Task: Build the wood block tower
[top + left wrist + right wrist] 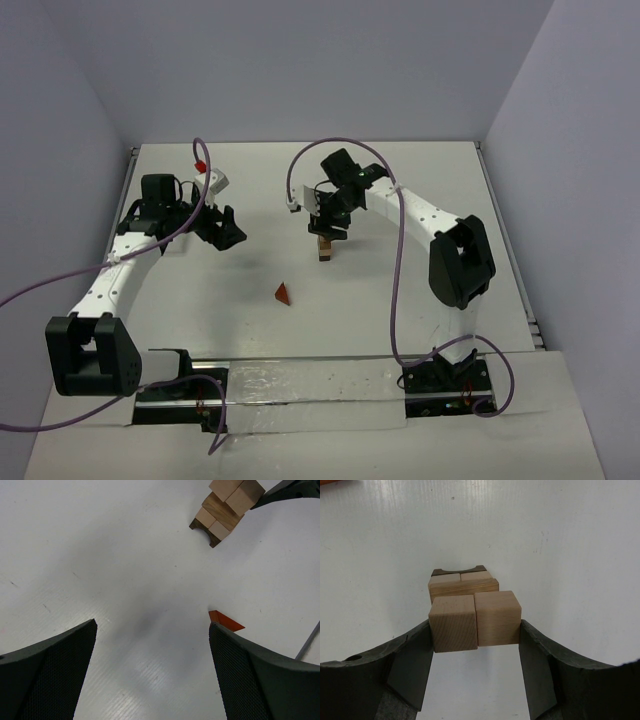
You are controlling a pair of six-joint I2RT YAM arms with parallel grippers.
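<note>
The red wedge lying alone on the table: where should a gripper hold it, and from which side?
Probably from above with the open left gripper, the nearer one. Press on the two parallel triangular faces of the red wedge; fingers would slip off its slopes. Which faces stand upright I cannot tell.

Top external: fixed high behind the arm bases [440, 380], facing down and forward, far enough to take in the whole surface [260, 180]. Left wrist: looks down past the fingers [50, 675] of the left claw [152, 624] from well above the surface, with the orange wedge [226, 622] at right and the block stack [220, 517] at the upper edge. Right wrist: very close, sighting along the right claw [475, 632] at two tan cubes [475, 620] before the same stack, which all three views share.
</note>
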